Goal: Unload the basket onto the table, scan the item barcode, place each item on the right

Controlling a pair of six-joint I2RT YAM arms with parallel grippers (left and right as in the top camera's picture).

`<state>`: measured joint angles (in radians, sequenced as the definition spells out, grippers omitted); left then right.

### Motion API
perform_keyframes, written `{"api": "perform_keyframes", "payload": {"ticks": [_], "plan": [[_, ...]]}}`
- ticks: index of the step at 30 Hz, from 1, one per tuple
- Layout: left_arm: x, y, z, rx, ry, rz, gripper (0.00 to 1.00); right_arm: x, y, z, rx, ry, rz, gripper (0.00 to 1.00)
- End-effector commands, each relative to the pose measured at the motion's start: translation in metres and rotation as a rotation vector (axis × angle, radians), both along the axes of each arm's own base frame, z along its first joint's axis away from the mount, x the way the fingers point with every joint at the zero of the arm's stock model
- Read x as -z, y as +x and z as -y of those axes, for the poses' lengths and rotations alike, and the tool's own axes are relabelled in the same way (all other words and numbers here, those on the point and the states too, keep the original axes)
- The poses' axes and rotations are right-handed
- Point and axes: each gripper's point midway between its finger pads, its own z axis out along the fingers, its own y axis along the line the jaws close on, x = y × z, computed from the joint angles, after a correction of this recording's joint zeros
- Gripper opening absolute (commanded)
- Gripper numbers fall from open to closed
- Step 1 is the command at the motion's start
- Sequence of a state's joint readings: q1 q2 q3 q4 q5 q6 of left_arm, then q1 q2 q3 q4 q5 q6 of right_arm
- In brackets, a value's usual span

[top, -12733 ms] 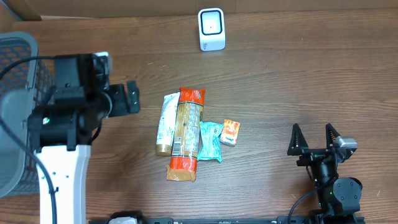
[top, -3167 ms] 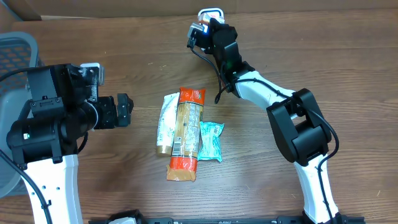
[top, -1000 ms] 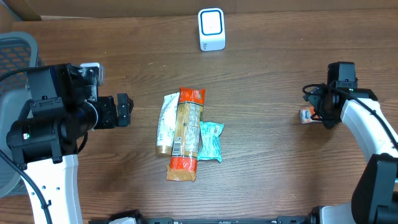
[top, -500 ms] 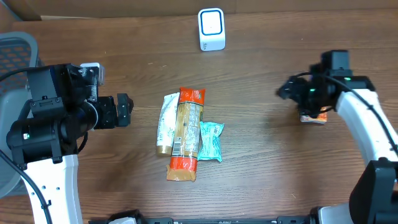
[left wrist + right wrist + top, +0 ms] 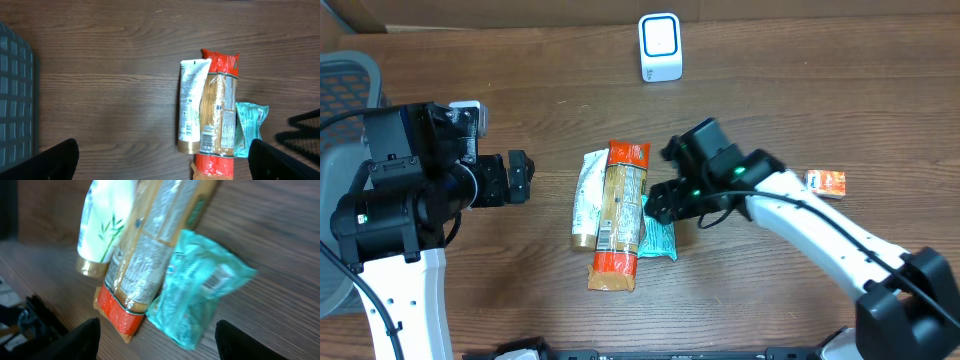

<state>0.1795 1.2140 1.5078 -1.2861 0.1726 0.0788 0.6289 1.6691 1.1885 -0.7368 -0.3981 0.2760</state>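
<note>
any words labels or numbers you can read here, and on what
No text can be read.
white tube: leaf picture and lines of print, too small.
pasta packet: label print, too small.
teal pouch: white patch like a barcode, blurred.
orange box: print, too small.

Left arm [image 5: 415, 300], right arm [image 5: 820, 232]: white links, black joints; black cables.
</note>
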Motion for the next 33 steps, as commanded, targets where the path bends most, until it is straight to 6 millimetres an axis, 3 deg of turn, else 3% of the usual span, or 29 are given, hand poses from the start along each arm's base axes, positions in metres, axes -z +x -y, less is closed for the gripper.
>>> {"api": "perform_keyframes", "payload": {"ticks": [1,4,9,23,33], "plan": [[-0.006,0.002,0.0,0.01,0.0,0.019,1.0,0.018,-0.019,-0.023,-0.146,-0.007,-0.001,0.75],[-0.006,0.002,0.0,0.01,0.0,0.019,1.0,0.023,-0.037,-0.036,-0.249,0.034,-0.037,0.75],[-0.006,0.003,0.0,0.01,0.001,0.019,0.99,0.028,-0.041,-0.036,-0.259,0.038,-0.069,0.79],[-0.006,0.003,0.0,0.01,0.001,0.019,0.99,0.059,-0.069,-0.018,-0.346,-0.036,-0.209,0.82],[-0.006,0.003,0.0,0.01,0.001,0.019,1.0,0.078,-0.068,-0.007,-0.381,-0.11,-0.201,0.78]]}}
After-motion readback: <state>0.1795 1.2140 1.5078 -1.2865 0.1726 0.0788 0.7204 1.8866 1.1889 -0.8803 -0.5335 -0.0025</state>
